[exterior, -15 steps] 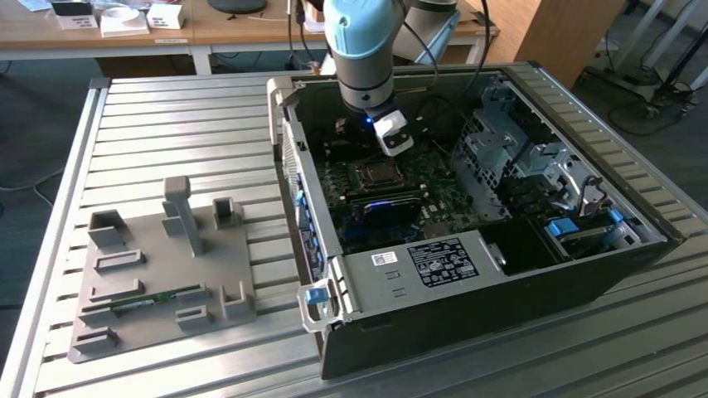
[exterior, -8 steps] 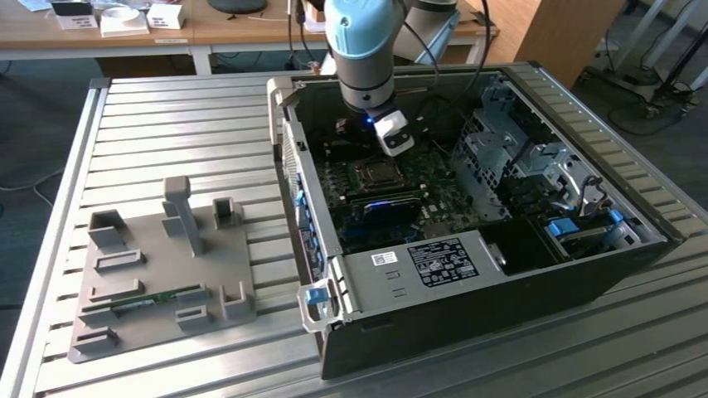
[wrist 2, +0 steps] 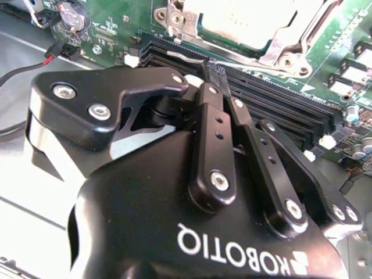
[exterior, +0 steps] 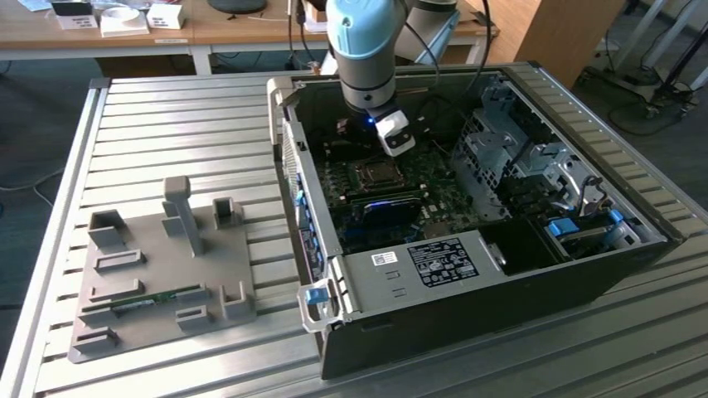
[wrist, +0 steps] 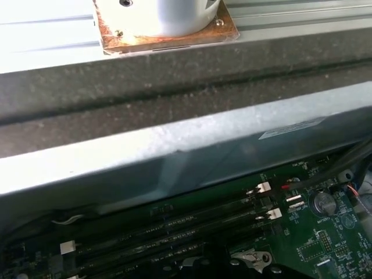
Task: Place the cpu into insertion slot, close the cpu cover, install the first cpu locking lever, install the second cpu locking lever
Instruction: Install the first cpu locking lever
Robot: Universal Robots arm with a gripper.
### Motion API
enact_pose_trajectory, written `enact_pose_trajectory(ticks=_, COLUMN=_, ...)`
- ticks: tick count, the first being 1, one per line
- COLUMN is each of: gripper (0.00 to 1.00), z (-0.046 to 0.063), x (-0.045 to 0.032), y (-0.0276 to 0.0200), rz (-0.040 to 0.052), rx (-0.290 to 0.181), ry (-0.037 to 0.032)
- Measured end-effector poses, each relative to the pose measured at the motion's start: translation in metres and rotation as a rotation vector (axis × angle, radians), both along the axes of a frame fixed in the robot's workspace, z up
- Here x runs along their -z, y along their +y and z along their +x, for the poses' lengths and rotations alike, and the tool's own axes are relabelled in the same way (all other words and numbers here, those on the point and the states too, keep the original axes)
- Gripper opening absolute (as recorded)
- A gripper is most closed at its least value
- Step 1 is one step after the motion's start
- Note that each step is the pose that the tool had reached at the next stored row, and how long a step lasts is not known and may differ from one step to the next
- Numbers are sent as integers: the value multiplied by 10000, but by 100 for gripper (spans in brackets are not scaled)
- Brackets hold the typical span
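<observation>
the claw, fingers pressed together, reaches down beside the cpu cover, holding nothing.

Long black memory slots lie on the green motherboard beside the case wall.

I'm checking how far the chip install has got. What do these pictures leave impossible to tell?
- Locking levers: in the second wrist view the socket is cut off by the picture's edge, so whether they are latched is unclear.
- Fingertips: the gripper has its tips blurred against the memory slots; contact cannot be judged.
- In the exterior view the socket is too small to show the cover's state.
</observation>
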State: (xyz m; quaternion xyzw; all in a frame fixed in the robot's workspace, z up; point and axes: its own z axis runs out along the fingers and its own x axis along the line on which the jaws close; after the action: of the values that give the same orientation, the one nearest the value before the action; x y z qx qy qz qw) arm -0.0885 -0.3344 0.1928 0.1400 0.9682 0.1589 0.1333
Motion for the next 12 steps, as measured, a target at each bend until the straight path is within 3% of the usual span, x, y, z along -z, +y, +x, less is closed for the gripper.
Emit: enact_pose_trajectory(ticks=12, gripper=11, z=3, x=45, y=0, rz=-47, rx=-2, ry=1)
